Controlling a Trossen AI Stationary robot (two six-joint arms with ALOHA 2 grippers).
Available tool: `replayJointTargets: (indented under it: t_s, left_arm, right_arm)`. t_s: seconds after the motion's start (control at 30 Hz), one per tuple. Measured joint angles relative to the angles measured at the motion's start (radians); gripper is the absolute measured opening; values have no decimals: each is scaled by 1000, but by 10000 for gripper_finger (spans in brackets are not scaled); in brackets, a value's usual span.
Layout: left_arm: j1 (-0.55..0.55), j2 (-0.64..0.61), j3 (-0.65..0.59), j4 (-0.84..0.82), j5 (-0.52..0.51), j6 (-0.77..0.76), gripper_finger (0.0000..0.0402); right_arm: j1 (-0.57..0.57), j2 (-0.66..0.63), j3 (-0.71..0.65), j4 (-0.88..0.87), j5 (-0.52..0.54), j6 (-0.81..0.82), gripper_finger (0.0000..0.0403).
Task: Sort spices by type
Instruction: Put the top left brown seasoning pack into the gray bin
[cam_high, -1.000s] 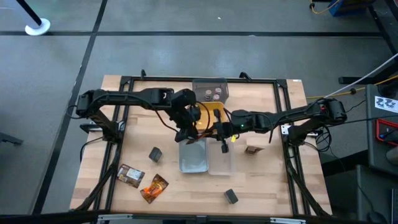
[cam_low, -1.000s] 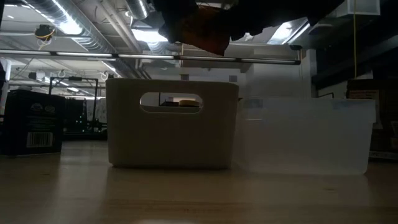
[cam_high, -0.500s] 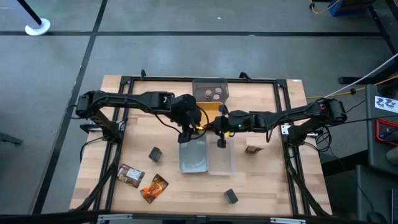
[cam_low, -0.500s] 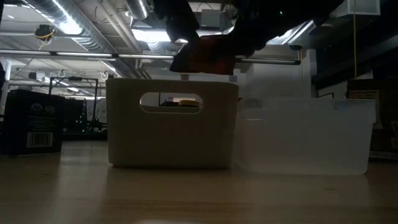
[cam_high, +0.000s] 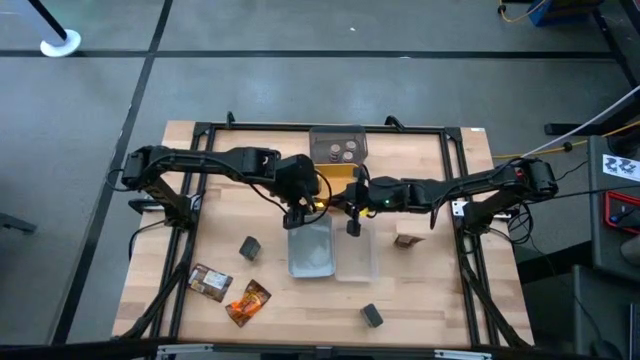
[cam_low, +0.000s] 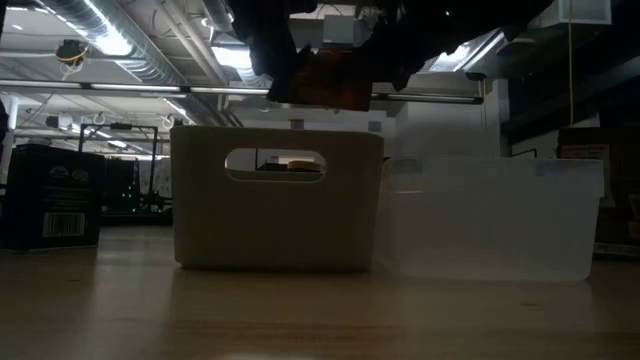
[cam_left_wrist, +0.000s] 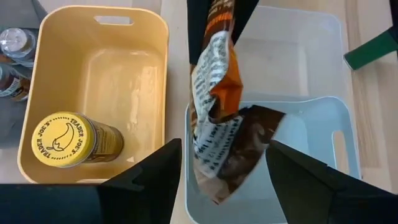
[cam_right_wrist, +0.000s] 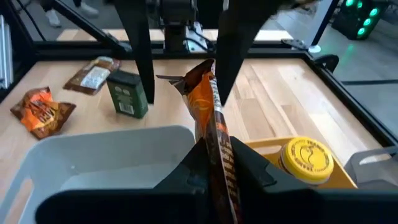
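A: Sorted so far, reading left to right?

B: At least three tiny round jars (cam_high: 339, 152) in the grey tray (cam_high: 338, 134) at the far edge. Yellow-lidded jar (cam_left_wrist: 62, 140) upright in the yellow tray (cam_left_wrist: 106, 74). Pale-blue tray (cam_left_wrist: 311, 162) and clear tray (cam_left_wrist: 292, 43) apparently holding nothing yet.

A: Left to do?

B: Loose on the table (cam_high: 430, 300), from the left: brown packet (cam_high: 210, 283), dark grey cube box (cam_high: 249, 247), orange packet (cam_high: 249, 302), then a second cube box (cam_high: 371, 316) near the front edge, well apart from the first. Judged less than half done.

A: Item in hand?

B: One orange-and-brown foil packet (cam_left_wrist: 217, 124), hanging on edge in the air above the far end of the pale-blue tray, just beside the yellow tray, clear of both.

A: Pose of the arms?

B: Left gripper (cam_high: 298, 212) reaching in from the left, pointing down, fingers (cam_left_wrist: 149, 180) spread wide to either side of the packet without visibly pressing it. Right gripper (cam_right_wrist: 211, 158) reaching in from the right at about the same height, fingers pressed together on the packet's upper edge and bearing it. Both arms meeting over the middle of the tray cluster; left gripper closing on the packet judged the likely next step
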Motion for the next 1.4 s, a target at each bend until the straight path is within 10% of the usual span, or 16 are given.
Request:
replayJointTargets:
  t_s: [0.3, 0.77, 1.4]
  left_arm:
    - [0, 6, 0, -1, -68, -34, 190]
    - [0, 5, 1, -18, -70, -39, 14]
    - [0, 3, -1, -100, -44, -51, 9]
  right_arm:
    - [0, 0, 0, 10, -13, 10, 45]
    - [0, 0, 1, 8, -15, 8, 46]
    - [0, 0, 2, -5, -52, 6, 147]
